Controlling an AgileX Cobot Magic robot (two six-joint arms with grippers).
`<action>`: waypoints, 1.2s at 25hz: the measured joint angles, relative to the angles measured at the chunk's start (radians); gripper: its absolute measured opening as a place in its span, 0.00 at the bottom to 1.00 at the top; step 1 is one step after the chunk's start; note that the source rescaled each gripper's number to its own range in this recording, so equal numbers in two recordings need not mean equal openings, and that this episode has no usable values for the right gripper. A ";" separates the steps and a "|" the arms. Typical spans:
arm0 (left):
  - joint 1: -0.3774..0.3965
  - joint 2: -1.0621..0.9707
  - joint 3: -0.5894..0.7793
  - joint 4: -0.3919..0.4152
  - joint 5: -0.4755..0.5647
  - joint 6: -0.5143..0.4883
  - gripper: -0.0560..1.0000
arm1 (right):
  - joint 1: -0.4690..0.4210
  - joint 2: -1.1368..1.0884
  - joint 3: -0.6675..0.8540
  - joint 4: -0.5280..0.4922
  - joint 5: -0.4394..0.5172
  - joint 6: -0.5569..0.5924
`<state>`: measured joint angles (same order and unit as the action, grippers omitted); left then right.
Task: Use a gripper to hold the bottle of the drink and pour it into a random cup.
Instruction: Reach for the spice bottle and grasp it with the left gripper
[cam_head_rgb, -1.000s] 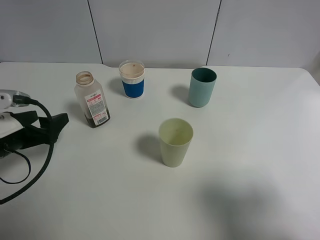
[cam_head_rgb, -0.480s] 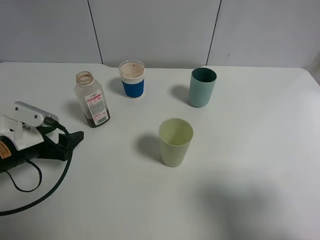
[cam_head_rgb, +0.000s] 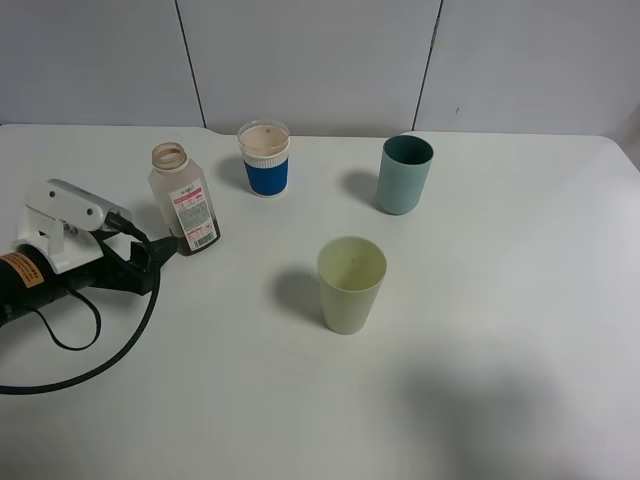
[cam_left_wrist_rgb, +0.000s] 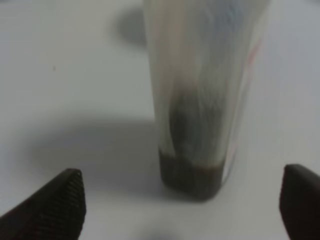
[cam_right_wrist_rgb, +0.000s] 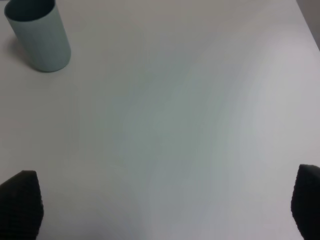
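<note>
Well, left pincer (cam_head_rgb: 162, 250) agape (bottle (cam_head_rgb: 185, 205) untouched)

bottle (cam_left_wrist_rgb: 200, 100) upright on counter (cam_left_wrist_rgb: 75, 75), blurry, brown liquid at base. fingers (cam_left_wrist_rgb: 55, 205) spread wide either side, no contact.

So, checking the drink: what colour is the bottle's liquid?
Dark brown liquid, low in the bottle; clearest in the left wrist view.

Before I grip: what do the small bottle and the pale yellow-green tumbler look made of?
Small translucent bottle with brown liquid: probably plastic, cloudy; the liquid shows through its wall. Label looks like printed paper or film. Pale yellow-green tapered tumbler: likely rigid plastic, matte and opaque; even colour, no sharp highlights.
</note>
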<state>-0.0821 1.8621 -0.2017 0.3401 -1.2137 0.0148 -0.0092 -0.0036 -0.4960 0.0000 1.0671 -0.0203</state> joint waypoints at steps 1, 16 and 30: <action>0.000 0.007 -0.011 0.005 -0.002 0.000 0.66 | 0.000 0.000 0.000 0.000 0.000 0.000; 0.000 0.173 -0.193 0.088 -0.002 -0.037 0.66 | 0.000 0.000 0.000 0.000 0.000 0.000; 0.000 0.204 -0.274 0.201 -0.002 -0.184 0.65 | 0.000 0.000 0.000 0.000 0.000 0.000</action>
<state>-0.0821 2.0662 -0.4760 0.5414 -1.2152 -0.1696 -0.0092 -0.0036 -0.4960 0.0000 1.0671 -0.0203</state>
